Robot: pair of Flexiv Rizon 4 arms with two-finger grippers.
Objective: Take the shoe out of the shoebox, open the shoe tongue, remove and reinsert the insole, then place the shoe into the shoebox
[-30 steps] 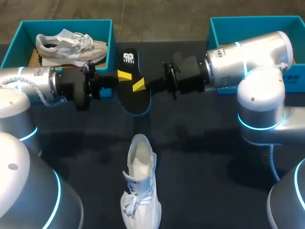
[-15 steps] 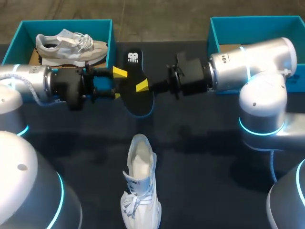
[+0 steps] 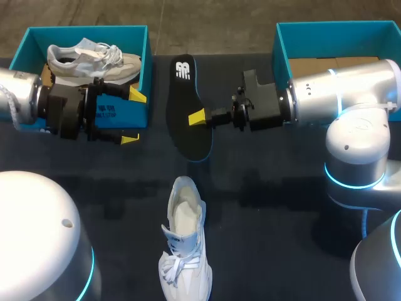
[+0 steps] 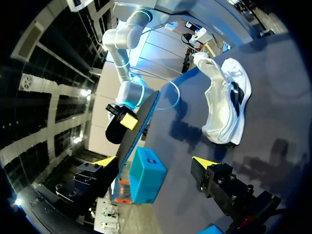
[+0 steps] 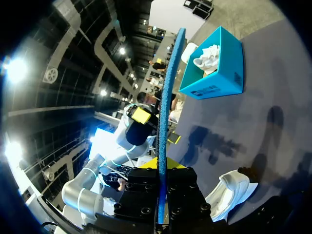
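A black insole (image 3: 182, 100) with a blue underside hangs above the table, held at its edge by my right gripper (image 3: 198, 117), which is shut on it. In the right wrist view the insole (image 5: 168, 92) stands edge-on between that gripper's (image 5: 162, 168) fingers. My left gripper (image 3: 133, 117) is open and apart from the insole, in front of the left shoebox (image 3: 88, 29). Its own view shows the left gripper (image 4: 153, 162) spread wide with the insole (image 4: 139, 129) ahead of it. The white shoe (image 3: 185, 244) lies on the table near the front, tongue opened.
The left teal shoebox (image 5: 214, 73) holds a second grey-white shoe (image 3: 94, 59). Another teal shoebox (image 3: 338, 25) stands at the back right, behind my right arm. Dark tabletop (image 3: 263, 238) lies between the shoe on it and the arms.
My left gripper let go of the insole, opened wide and drew back to the left. The right gripper kept the insole and shifted it slightly right and forward.
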